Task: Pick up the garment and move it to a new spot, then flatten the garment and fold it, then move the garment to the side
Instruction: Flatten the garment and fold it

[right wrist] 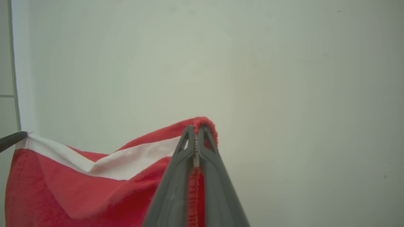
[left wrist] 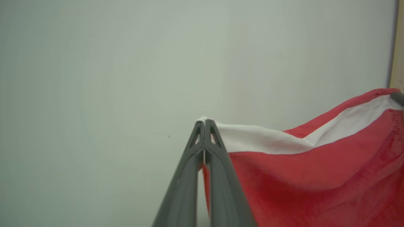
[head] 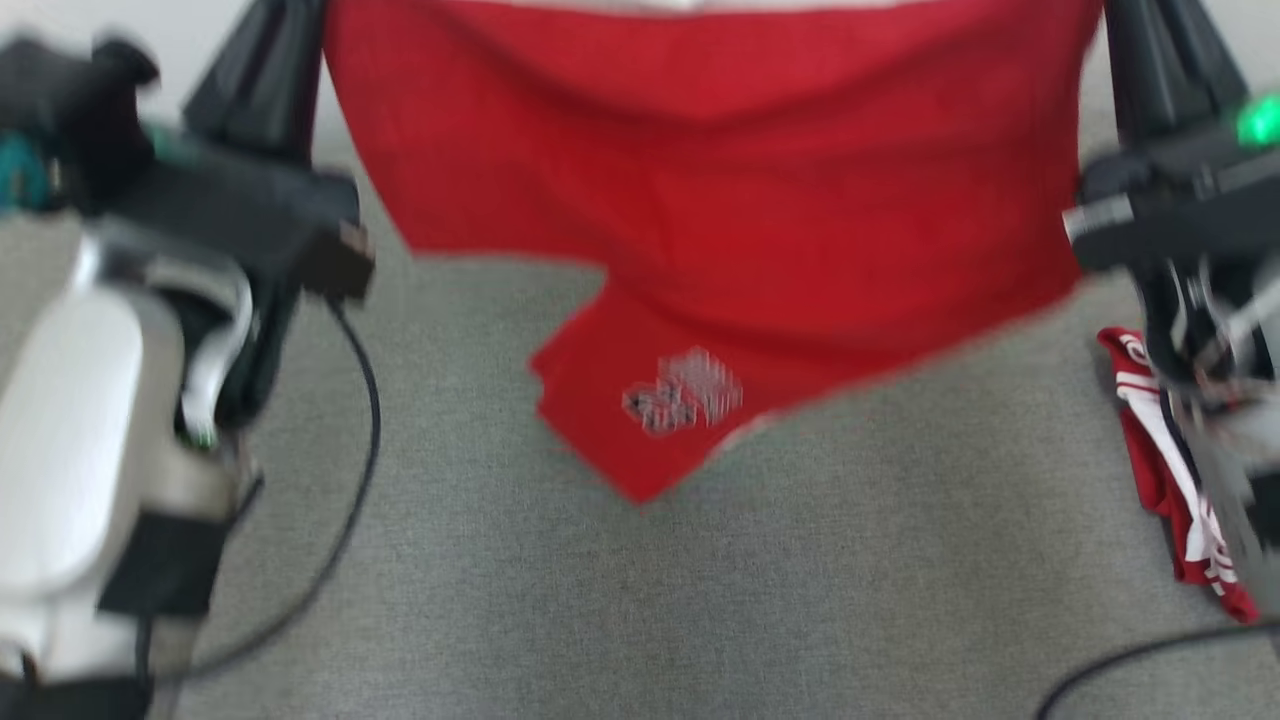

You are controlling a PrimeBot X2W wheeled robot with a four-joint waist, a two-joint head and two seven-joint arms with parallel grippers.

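Your left gripper and right gripper each pinch a top corner of the red garment, stretched across the head view's upper half.

The light is soft, even and fairly bright, with only faint shading in the cloth's folds. Motion blur smears the arms and the raised garment in the head view: the garment has fuzzy edges, its print is unreadable, and a green lamp blooms at the right edge. Both wrist views are sharp on the fingers, and the pale wall dims slightly towards the corners.
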